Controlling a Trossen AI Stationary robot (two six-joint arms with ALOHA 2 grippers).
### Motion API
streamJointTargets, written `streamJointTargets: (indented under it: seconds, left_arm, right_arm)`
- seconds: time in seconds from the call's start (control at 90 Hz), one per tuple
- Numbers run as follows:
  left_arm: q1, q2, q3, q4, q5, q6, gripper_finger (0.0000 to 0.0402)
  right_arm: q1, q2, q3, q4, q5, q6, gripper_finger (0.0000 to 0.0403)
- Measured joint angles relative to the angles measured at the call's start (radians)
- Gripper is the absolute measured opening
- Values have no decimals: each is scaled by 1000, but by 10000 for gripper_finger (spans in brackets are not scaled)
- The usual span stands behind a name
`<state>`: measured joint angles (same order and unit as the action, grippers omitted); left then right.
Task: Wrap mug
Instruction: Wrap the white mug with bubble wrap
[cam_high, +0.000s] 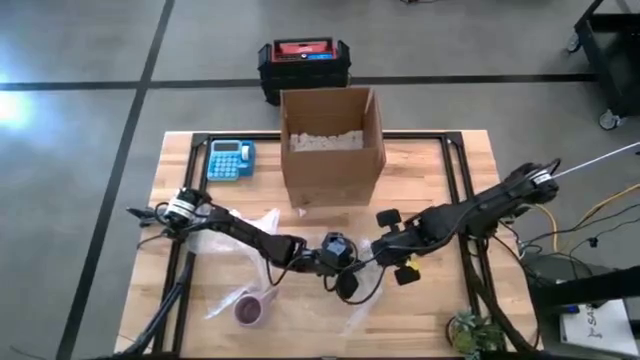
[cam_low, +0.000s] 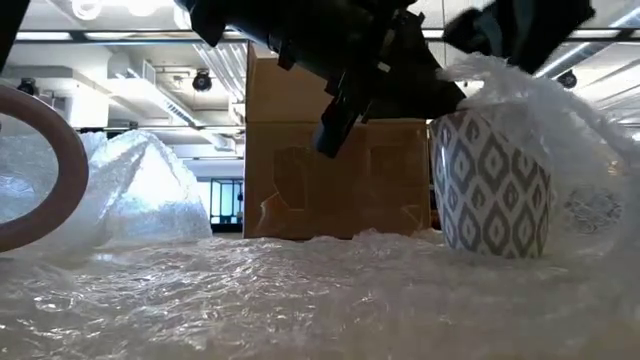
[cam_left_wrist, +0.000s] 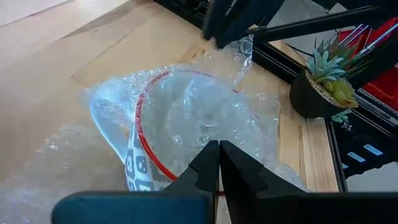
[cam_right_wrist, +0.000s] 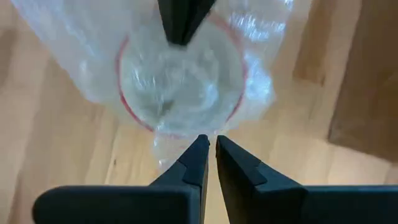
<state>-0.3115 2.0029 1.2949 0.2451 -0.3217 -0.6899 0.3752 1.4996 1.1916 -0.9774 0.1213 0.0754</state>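
1. Behind the wooden table (cam_high: 420, 170) the grey floor shows, with a black and red toolbox (cam_high: 303, 62) standing on it; on the table stand an open cardboard box (cam_high: 332, 148) and a blue calculator (cam_high: 230, 159), and a small plant (cam_high: 470, 330) sits at the near right corner.
2. Both arms reach to the middle of the near side of the table. They meet over the patterned mug (cam_low: 492, 185), which stands upright on a sheet of bubble wrap (cam_low: 300, 290).
3. The left gripper (cam_left_wrist: 219, 163) has its fingers pressed together, and they seem to pinch the wrap at the mug's red rim.
4. The right gripper (cam_right_wrist: 209, 152) also has its fingers nearly together, just beside the rim; it probably holds a fold of wrap, but I cannot be sure of this.
5. A second, pale pink mug (cam_high: 250, 310) lies on the wrap nearer to the left arm and is not covered.
6. In my judgement the task is about half done: wrap already covers the mouth and one side of the patterned mug, but the pattern on the low-view side is bare. Left to do is pulling the wrap around this side and closing it.
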Motion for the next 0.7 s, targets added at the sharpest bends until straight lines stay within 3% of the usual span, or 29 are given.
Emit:
streamJointTargets:
  seconds: [0.2,0.422,0.7]
  left_arm:
    - [0,0,0,0,2,0,0]
    - [0,0,2,11,2,1,0]
    - [0,0,1,-2,-2,0,0]
  right_arm:
    - [0,75,-49,179,1,-24,18]
    - [-3,198,-44,229,8,-67,18]
    - [5,156,78,23,-8,-76,18]
